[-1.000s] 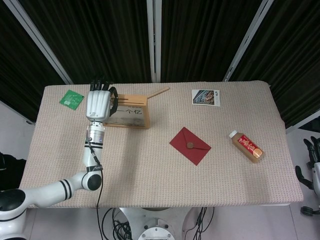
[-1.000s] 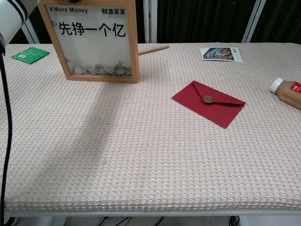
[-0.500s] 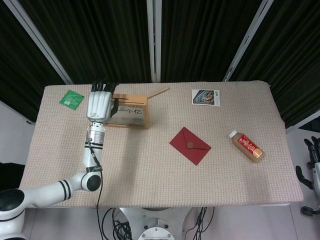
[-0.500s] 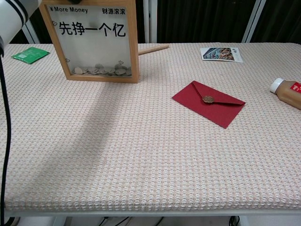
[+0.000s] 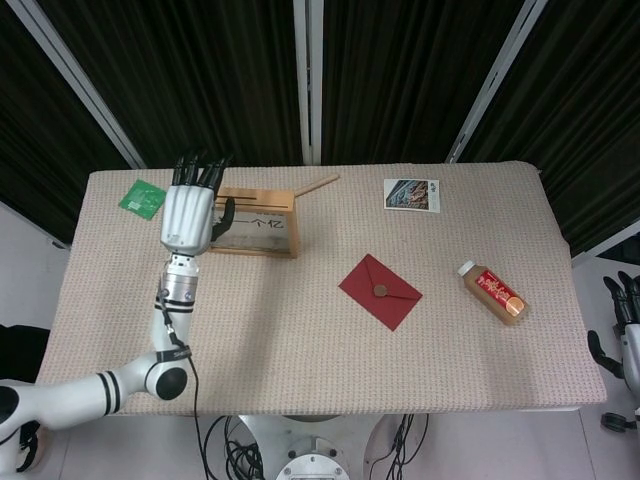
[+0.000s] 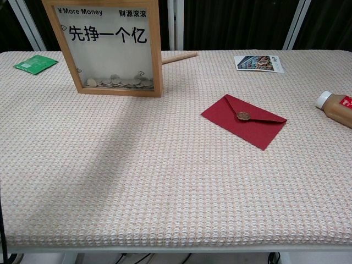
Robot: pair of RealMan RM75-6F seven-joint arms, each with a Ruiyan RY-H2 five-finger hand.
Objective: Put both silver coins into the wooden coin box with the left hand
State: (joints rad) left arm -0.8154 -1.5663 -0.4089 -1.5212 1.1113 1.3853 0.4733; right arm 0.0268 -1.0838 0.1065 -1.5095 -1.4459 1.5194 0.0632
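Note:
The wooden coin box [image 5: 257, 222] stands upright at the back left of the table. In the chest view its glass front [image 6: 104, 47] shows several silver coins [image 6: 118, 82] piled at the bottom. My left hand [image 5: 189, 207] hovers at the box's left end, fingers stretched out and apart, with nothing visible in it. I see no loose silver coin on the table. My right hand [image 5: 622, 312] hangs off the table's right edge, partly cut off, holding nothing.
A red envelope [image 5: 379, 291] lies mid-table, with a bottle [image 5: 492, 292] lying to its right. A photo card [image 5: 411, 194] sits at the back right, a green packet [image 5: 142, 197] at the back left, and a wooden stick [image 5: 318, 185] behind the box.
My left hand has drifted left, away from the box top, and its arm has dropped out of the chest view. Nothing else moved.

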